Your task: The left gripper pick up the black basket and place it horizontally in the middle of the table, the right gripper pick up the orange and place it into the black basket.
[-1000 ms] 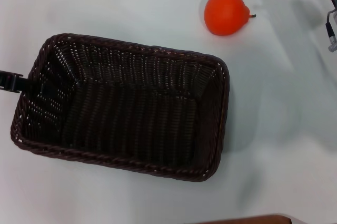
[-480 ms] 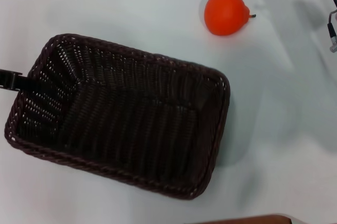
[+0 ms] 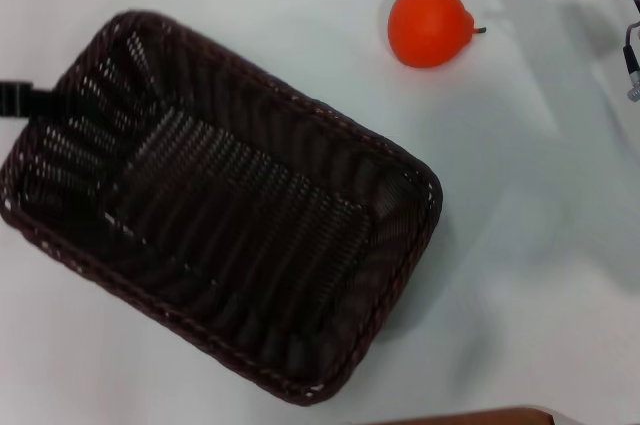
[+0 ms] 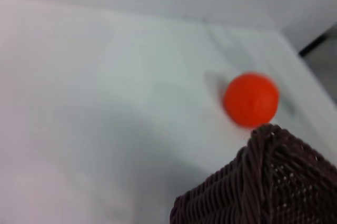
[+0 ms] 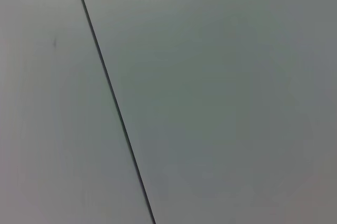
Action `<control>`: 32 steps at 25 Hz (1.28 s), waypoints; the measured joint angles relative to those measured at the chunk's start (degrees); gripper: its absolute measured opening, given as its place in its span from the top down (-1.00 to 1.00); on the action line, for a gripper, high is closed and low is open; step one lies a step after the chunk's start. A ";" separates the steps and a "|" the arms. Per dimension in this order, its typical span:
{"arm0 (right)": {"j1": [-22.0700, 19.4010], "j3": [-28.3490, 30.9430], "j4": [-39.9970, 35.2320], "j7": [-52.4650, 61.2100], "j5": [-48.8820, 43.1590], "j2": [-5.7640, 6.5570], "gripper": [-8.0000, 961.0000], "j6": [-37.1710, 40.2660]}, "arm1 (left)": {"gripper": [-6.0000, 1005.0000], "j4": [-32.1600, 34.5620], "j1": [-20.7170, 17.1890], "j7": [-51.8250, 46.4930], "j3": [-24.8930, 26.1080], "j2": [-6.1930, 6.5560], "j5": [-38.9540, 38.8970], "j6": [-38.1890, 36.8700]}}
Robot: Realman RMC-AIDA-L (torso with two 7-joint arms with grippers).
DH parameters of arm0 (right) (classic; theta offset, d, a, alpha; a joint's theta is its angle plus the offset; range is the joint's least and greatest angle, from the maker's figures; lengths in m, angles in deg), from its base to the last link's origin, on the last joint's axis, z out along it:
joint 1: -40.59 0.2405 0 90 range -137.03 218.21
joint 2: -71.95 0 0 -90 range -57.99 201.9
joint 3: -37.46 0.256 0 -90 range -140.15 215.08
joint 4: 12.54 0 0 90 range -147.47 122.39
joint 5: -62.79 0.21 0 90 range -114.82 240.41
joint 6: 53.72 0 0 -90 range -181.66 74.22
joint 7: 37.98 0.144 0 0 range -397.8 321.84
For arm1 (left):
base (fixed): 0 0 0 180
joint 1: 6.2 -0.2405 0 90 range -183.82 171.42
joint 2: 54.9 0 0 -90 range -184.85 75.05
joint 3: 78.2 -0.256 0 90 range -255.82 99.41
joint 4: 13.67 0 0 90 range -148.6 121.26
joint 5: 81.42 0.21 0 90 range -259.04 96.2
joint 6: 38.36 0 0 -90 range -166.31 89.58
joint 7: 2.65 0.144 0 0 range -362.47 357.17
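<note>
The black basket [image 3: 220,205] is a large dark woven rectangle on the left half of the white table [image 3: 520,245], lying at a slant with its left end toward the far side. My left gripper [image 3: 18,97] shows only as a thin black finger at the left edge, gripping the basket's left rim. The left wrist view shows a corner of the basket [image 4: 263,187] close up, with the orange [image 4: 251,100] beyond it. The orange [image 3: 430,25] sits on the table at the far right, apart from the basket. My right gripper [image 3: 630,35] is parked at the right edge, barely seen.
A brown strip [image 3: 470,417] shows along the table's near edge. The right wrist view shows only a plain grey surface crossed by a thin dark line [image 5: 113,103].
The basket has swung: its left end has moved toward the far side with the left gripper, and its near right corner has moved closer to me. The orange and right arm have not moved.
</note>
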State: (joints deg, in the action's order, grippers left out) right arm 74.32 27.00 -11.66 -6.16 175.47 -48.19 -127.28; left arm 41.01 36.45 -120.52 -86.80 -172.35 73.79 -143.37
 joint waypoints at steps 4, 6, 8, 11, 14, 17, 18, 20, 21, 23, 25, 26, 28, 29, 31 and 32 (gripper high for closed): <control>-0.06 0.00 0.03 0.00 0.00 0.00 -0.68 0.00 | 0.60 -0.54 -0.57 -0.24 1.29 0.13 -4.72 -0.24; -0.11 0.00 0.07 0.00 0.00 0.00 -0.68 0.00 | 0.60 -0.93 -0.73 -0.29 2.08 0.17 -6.54 -0.25; -0.15 0.00 0.09 0.00 0.00 0.00 -0.68 0.00 | 0.61 -1.33 -0.91 -0.30 3.40 0.19 -8.91 -0.26; -0.16 0.00 0.09 0.00 0.00 0.00 -0.68 0.08 | 0.61 -2.07 -1.19 -0.49 5.58 0.20 -12.41 0.10; -0.16 0.00 0.09 0.00 0.00 0.00 -0.68 0.20 | 0.60 -2.59 -1.26 -1.26 9.15 0.17 -13.90 0.93; -0.16 0.02 0.09 0.00 0.00 0.00 -0.68 0.33 | 0.60 -2.38 -1.48 -2.55 11.19 -0.38 -14.18 2.94; -0.16 0.04 0.09 0.00 0.00 0.00 -0.68 0.34 | 0.60 -2.20 -1.73 -3.12 11.53 -0.64 -14.36 3.88; -0.16 0.07 0.09 0.00 0.00 0.00 -0.68 0.36 | 0.60 -1.21 -2.35 -3.95 12.27 -1.50 -14.84 5.53; -0.16 0.08 0.09 0.00 0.00 0.00 -0.68 0.38 | 0.60 -0.74 -2.53 -4.16 12.45 -1.86 -14.99 6.02; -0.16 0.09 0.09 0.00 0.00 0.00 -0.68 0.40 | 0.60 1.66 -3.29 -4.81 12.74 -3.40 -15.84 7.71; -0.20 0.09 0.09 0.00 0.00 0.00 -0.68 0.42 | 0.60 3.94 -4.02 -5.35 12.75 -4.74 -16.79 8.95; -0.20 0.09 0.09 0.00 0.00 0.00 -0.68 0.43 | 0.61 4.82 -4.36 -5.57 12.75 -5.32 -17.18 9.33; -0.22 0.10 0.09 0.00 0.00 0.00 -0.68 0.44 | 0.61 6.63 -5.41 -6.11 12.81 -6.29 -18.29 9.90; -0.22 0.09 0.09 0.00 0.00 0.00 -0.68 0.45 | 0.61 6.96 -5.84 -6.28 12.84 -6.50 -18.77 10.04; -0.23 0.10 0.09 0.00 0.00 0.00 -0.67 0.45 | 0.61 7.06 -7.08 -6.42 12.85 -6.71 -19.92 10.22; -0.23 0.09 0.09 0.00 0.00 0.00 -0.67 0.45 | 0.61 6.94 -7.56 -6.43 12.87 -6.77 -20.43 10.41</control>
State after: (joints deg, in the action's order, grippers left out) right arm 74.09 27.09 -11.57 -6.16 175.46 -48.19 -126.83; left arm 47.95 28.89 -126.95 -73.93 -179.11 53.36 -132.96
